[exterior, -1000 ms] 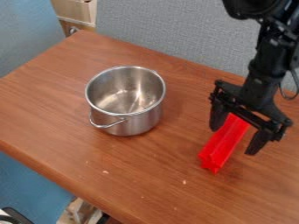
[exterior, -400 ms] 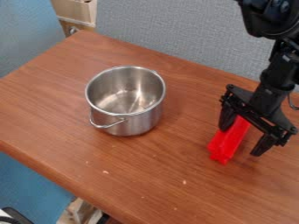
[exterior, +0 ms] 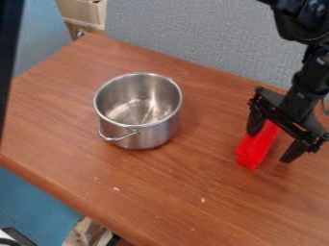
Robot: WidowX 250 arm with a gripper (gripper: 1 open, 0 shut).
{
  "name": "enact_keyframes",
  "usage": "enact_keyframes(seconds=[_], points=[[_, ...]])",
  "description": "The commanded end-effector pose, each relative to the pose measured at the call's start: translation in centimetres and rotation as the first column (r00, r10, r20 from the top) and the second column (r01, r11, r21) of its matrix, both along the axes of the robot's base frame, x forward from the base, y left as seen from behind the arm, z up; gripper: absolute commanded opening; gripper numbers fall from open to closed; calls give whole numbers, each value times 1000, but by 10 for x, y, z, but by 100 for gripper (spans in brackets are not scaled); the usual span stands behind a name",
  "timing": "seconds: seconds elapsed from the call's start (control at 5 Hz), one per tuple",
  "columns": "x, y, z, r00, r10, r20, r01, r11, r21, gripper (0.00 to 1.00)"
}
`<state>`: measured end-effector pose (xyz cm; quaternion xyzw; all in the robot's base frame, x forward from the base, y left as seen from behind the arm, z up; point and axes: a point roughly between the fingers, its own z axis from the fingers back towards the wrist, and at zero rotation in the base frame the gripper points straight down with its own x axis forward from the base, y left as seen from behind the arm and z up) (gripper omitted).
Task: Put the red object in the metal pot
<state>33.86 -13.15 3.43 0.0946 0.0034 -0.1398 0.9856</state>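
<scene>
Red object [exterior: 256, 150], beside the wooden table's far-right stretch as seen from the metal pot [exterior: 139, 110]: was seen against the tabletop [exterior: 141, 197], outside the pot and well apart from its right side in the camera view. Was straddled near the upper end by a black gripper [exterior: 270, 142] with fingers one to each side, probably for a squeeze across the narrow body's width. Ran lengthwise roughly toward and away from the camera, with both long sides between the fingers. Was partly hidden at the far end beneath the gripper, so could not be judged for firm contact there. Left open whether it was clamped or lifted. Seemed best suited, from that pose, to a firm hold by the fingers, at a height enough to pass over the pot's rim. Risked twisting or slipping if pinched only by the hidden end, and catching on the rim if carried across too low. Had, by contrast, an upright container to go to, set with mouth upward as if for a drop from above, and with its wire handle [exterior: 121, 136] hanging along the near side, out of the opening's way.
</scene>
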Motion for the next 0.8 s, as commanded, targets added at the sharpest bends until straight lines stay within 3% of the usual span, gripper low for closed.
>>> enact_keyframes(seconds=[0.0,0.6], points=[[4,-1,-14,1000,-9,-11,9,1000,5,100],[10,2,-38,999,-4,-44,5,1000,17,100]])
